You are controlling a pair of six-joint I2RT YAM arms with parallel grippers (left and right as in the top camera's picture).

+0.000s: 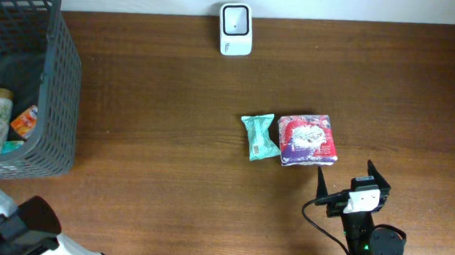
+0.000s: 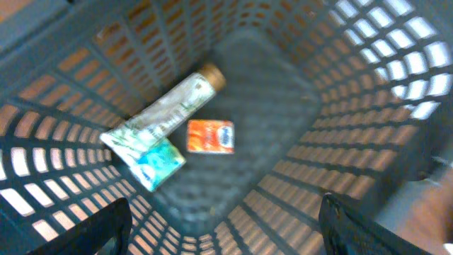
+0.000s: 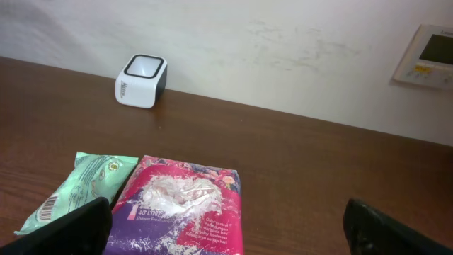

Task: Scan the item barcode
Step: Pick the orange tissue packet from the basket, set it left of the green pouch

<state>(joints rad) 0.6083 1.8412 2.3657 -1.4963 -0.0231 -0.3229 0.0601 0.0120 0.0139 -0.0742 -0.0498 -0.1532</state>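
The white barcode scanner [image 1: 234, 29] stands at the table's far edge, also in the right wrist view as the scanner [image 3: 141, 81]. A green packet [image 1: 260, 137] with a barcode on its near end lies beside a pink and purple packet [image 1: 308, 139] mid-table. My right gripper [image 1: 344, 169] hovers just in front of them, open and empty; in its own view the right gripper [image 3: 226, 205] frames the pink packet [image 3: 185, 212]. My left gripper [image 2: 225, 202] is open and empty above the basket's inside, over a tube [image 2: 166, 106], an orange carton [image 2: 210, 136] and a teal packet [image 2: 159, 161].
The dark grey mesh basket [image 1: 58, 75] fills the left end of the table. The left arm's body [image 1: 20, 225] sits at the bottom left corner. A wall panel [image 3: 428, 57] hangs behind the table on the right.
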